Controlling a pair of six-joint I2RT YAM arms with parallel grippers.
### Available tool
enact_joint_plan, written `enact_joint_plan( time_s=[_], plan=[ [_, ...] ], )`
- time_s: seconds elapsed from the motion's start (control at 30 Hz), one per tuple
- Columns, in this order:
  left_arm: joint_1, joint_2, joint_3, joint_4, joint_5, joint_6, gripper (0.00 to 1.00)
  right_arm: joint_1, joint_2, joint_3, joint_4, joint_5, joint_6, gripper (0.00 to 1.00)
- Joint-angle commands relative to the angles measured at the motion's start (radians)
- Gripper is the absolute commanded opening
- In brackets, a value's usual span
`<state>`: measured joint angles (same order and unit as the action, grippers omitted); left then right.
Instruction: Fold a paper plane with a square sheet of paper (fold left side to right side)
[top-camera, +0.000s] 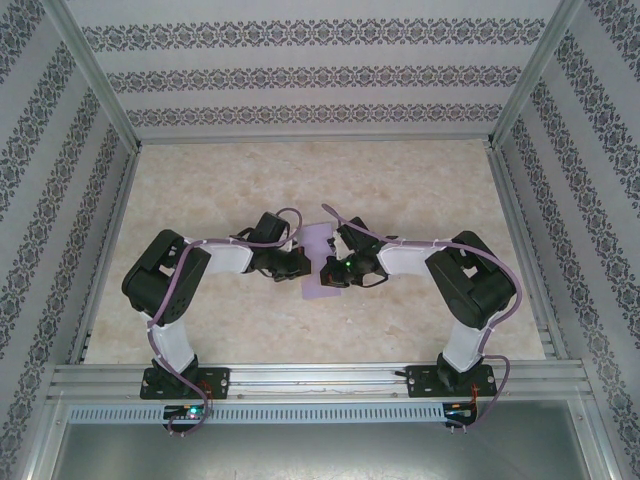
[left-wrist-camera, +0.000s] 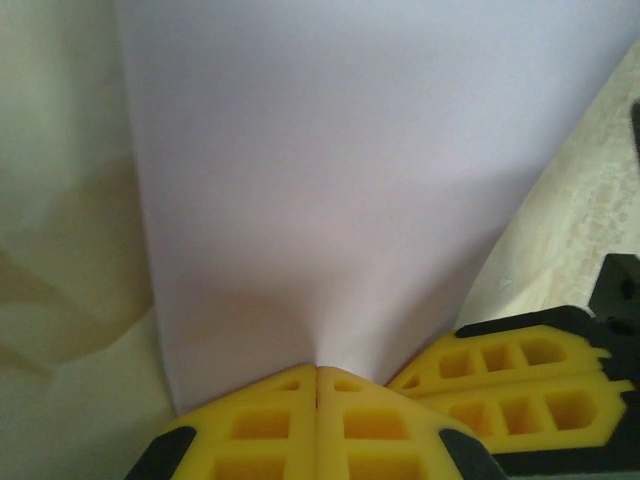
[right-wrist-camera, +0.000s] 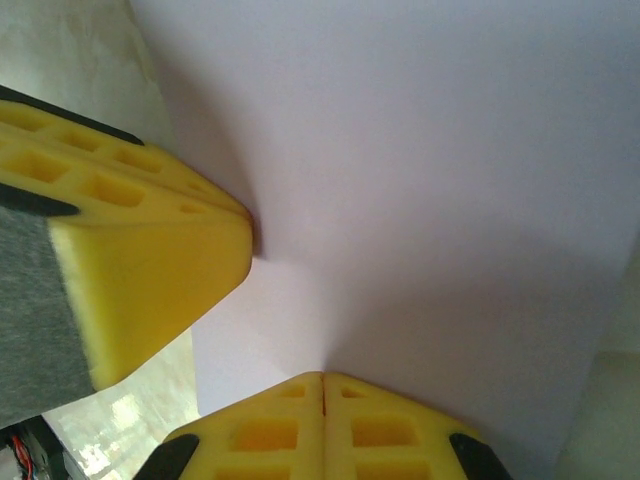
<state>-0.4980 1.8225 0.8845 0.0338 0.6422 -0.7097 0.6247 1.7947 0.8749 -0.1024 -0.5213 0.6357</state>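
**Fig.** Marble-patterned table (top-camera: 420, 190), seen from above, with both arms bent inward toward its centre.

- **Sheet:** the square sheet of paper (top-camera: 318, 288) lies at mid-table between the two wrists (plain lavender, unmarked; from above its outline looks taller than wide).
- **Left gripper** (left-wrist-camera: 317, 372): the yellow jaws are closed together, with their tips pressed onto the sheet's surface. Nothing is visibly caught between them.
- **Right gripper** (right-wrist-camera: 322, 378): its jaws are likewise closed together, tips down on the sheet. They sit just beside the left gripper's tips, which enter the right wrist view from the left.
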Motion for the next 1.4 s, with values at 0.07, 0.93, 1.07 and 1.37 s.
enact_joint_plan(
  time_s=[0.07,0.93,1.07,1.37],
  plan=[
    [0.003,0.027,0.082,-0.025,-0.008,0.048,0.0,0.007,0.079,-0.031,-0.09,0.117,-0.037,0.0],
    [0.055,0.091,0.101,-0.046,-0.107,0.118,0.0,-0.006,0.107,-0.027,-0.138,0.166,-0.073,0.0],
    [0.067,0.096,0.098,-0.03,-0.122,0.115,0.0,-0.009,0.11,-0.028,-0.146,0.171,-0.08,0.0],
    [0.094,0.121,0.081,0.031,-0.163,0.124,0.0,-0.017,0.106,-0.036,-0.144,0.172,-0.084,0.0]
  ],
)
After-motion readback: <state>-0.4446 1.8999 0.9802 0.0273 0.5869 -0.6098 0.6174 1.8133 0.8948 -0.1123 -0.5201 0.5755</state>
